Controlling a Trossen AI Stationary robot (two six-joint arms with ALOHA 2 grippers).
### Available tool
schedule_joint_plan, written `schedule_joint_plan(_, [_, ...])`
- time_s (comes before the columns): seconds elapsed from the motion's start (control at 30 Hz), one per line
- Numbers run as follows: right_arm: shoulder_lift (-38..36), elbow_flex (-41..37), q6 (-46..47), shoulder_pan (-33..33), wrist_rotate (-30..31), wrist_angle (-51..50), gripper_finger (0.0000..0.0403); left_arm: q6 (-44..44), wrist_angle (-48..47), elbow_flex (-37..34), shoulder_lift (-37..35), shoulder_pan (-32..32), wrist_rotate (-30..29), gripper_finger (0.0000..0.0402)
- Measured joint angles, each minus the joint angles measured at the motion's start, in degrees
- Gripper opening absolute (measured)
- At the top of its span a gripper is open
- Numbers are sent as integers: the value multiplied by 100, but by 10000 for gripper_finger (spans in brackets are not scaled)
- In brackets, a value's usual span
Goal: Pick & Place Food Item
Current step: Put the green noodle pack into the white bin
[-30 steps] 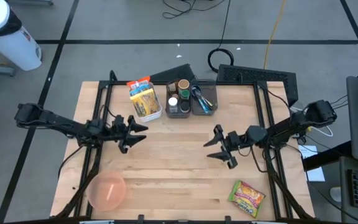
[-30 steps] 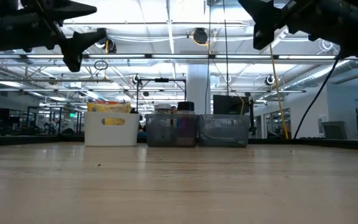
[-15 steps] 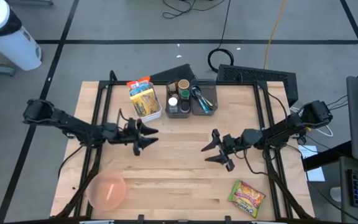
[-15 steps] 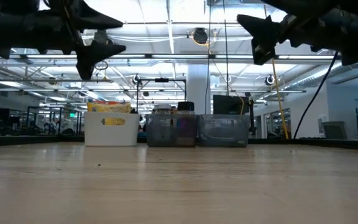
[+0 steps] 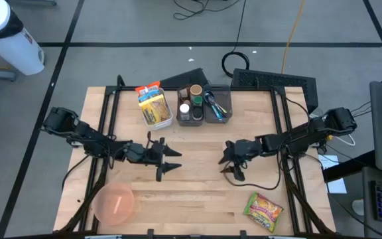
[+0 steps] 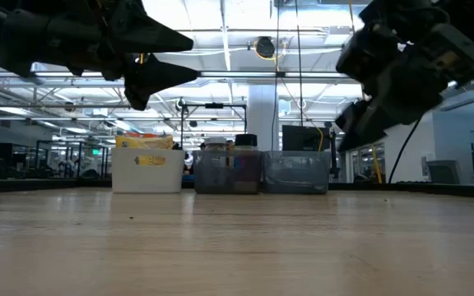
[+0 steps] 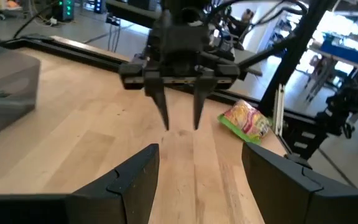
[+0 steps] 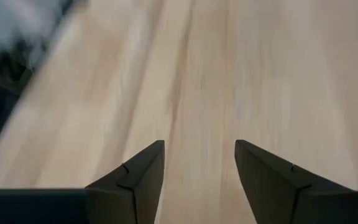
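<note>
The food item, a yellow-green snack packet [image 5: 262,210], lies flat on the wooden table [image 5: 197,199] near the front right; it also shows in the left wrist view [image 7: 246,118]. A pink bowl [image 5: 115,202] sits at the front left. My left gripper [image 5: 172,159] is open and empty above the table's middle, pointing toward the right edge. My right gripper [image 5: 229,169] is open and empty, tipped down toward the bare wood, facing the left gripper and well short of the packet; the left wrist view [image 7: 180,121] shows its fingers apart.
A white bin of yellow snack packs [image 5: 154,106] and two grey bins [image 5: 204,105] with jars and utensils stand at the table's far edge. Black frame rails [image 5: 105,119] run along both sides of the table. Bare wood lies between the grippers.
My left gripper has gone toward the table's right edge and a little toward the near edge, staying open. My right gripper has gone down toward the table and has tipped from level to pointing down at the table.
</note>
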Motion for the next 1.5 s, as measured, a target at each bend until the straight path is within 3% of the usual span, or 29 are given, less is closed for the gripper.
schedule_joint_plan(0.2, [-57, 563, 392, -39, -813, -2434, 185, 423, -26, 324, 217, -48, 132, 239])
schedule_joint_plan(0.37, [-179, 619, 1388, -50, -2025, -3043, 185, 631, -29, 448, 210, 81, 597, 239])
schedule_joint_plan(0.47, [-287, 621, 1826, -42, -2377, -3167, 183, 634, -37, 449, 210, 214, 917, 239])
schedule_joint_plan(0.67, [-598, 617, 2202, 1, -2378, -4073, 180, 380, -120, 451, 210, 424, 1262, 239])
schedule_joint_plan(0.9, [-786, 612, 2908, 209, -2388, -4871, 176, 907, -223, 449, 210, 475, 1314, 239])
schedule_joint_plan(1.23, [-779, 610, 4121, 1198, -2351, -4511, 175, 1001, -207, 449, 210, 705, 1494, 239])
schedule_joint_plan(1.4, [-719, 467, 4231, 1442, -1756, -4478, 175, 958, -186, 449, 210, 668, 1499, 239])
schedule_joint_plan(1.5, [-649, 194, 4303, 1466, -1765, -4188, 174, 824, -169, 449, 210, 598, 1505, 239])
